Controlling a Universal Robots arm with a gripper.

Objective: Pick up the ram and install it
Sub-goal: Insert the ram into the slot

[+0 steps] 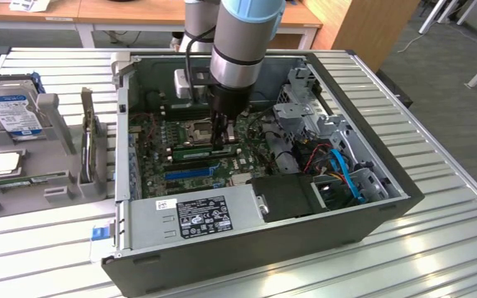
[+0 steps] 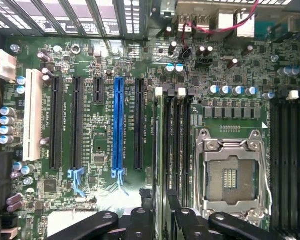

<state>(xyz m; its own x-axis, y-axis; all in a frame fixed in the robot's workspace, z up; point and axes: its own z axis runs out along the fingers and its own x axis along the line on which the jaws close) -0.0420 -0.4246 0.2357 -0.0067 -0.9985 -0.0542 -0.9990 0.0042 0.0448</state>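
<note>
— Ram (image 2: 161, 150), where is it?
— In the case (image 1: 305, 243), upright on the board (image 2: 102, 60), near the socket (image 2: 231, 176).
— The pincer (image 2: 160, 201)?
— Right over it, fingers apart, one each side of the stick.

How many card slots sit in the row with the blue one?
6, side by side: a white slot at one end, two long black slots, a short black slot, the blue slot, another long black slot. None seems hidden.

hard drive label (image 1: 12, 115), power supply label (image 1: 201, 217), both illegible
</note>
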